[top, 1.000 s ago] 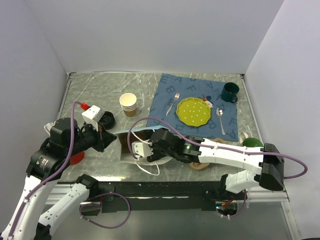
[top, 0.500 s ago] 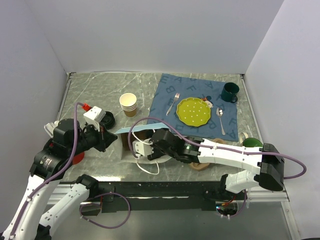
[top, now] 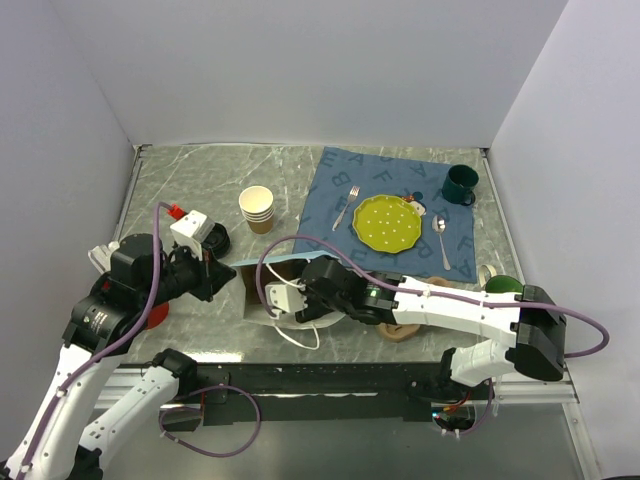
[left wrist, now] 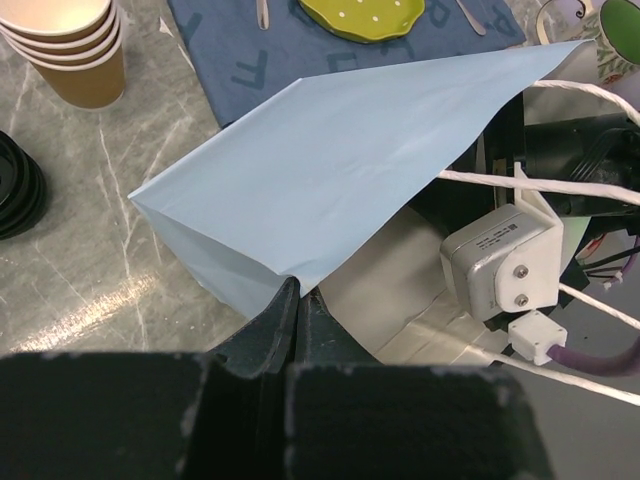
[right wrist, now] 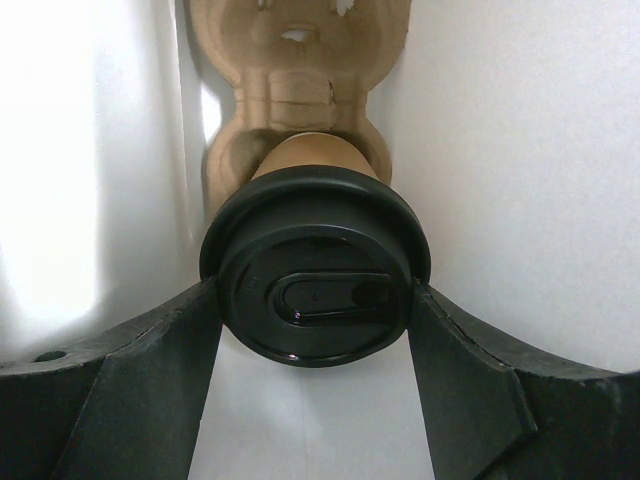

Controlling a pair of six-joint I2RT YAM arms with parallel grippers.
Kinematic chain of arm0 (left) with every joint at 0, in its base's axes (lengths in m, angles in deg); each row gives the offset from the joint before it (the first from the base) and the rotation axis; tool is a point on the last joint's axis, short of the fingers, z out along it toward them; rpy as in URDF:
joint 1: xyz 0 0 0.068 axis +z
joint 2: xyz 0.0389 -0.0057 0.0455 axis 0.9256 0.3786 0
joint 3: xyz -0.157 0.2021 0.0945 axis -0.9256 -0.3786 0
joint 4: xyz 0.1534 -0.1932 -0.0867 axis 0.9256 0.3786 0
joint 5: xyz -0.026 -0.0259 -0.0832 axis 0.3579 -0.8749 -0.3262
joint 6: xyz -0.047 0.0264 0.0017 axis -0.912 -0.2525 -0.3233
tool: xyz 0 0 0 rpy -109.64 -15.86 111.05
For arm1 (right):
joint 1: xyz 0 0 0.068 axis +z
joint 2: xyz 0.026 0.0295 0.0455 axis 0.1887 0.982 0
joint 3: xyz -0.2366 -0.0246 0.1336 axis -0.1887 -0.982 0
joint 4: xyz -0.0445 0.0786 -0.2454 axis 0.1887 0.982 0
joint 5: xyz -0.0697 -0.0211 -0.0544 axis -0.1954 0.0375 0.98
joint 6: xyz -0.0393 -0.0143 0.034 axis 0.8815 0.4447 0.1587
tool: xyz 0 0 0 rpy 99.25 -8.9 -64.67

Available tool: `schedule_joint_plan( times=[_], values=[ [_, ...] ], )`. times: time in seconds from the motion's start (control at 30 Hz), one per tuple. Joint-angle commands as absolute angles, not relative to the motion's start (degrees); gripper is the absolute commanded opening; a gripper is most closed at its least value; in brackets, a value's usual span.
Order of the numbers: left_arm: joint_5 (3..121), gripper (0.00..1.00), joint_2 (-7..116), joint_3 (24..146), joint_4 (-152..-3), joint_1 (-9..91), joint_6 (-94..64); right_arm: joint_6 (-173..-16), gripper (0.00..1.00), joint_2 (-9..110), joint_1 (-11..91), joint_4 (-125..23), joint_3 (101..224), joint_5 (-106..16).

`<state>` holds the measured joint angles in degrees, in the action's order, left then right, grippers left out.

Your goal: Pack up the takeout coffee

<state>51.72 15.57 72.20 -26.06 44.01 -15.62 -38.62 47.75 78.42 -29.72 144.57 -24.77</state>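
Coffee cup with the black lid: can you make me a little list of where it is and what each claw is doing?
Cup: coffee cup, brown, black lid on
Where: inside the bag, by a cardboard tray
Right claw: closed on the cup's lid, one finger each side
Left claw: shut, pinching the bag's edge
Seated in tray: cannot tell

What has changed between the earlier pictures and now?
The left gripper, shut on the edge of the bag, shifted slightly rightward, and that edge tilted up a little. The right gripper stayed inside the bag, jaws closed on the takeout coffee. The plate and mug did not move.
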Motion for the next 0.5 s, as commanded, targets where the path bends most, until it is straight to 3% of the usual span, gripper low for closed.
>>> schedule_joint_plan(
  times=[0.0,0.47],
  values=[
    [50.5,0.01,15.7,73.4,-28.9,44.1,-13.5,-37.4,0.44,49.3,78.2,-28.4,145.7,-25.4],
    [49.0,0.01,16.6,74.3,-27.8,44.1,-13.0,-36.6,0.44,54.0,77.9,-31.3,146.9,-19.3]
  ],
)
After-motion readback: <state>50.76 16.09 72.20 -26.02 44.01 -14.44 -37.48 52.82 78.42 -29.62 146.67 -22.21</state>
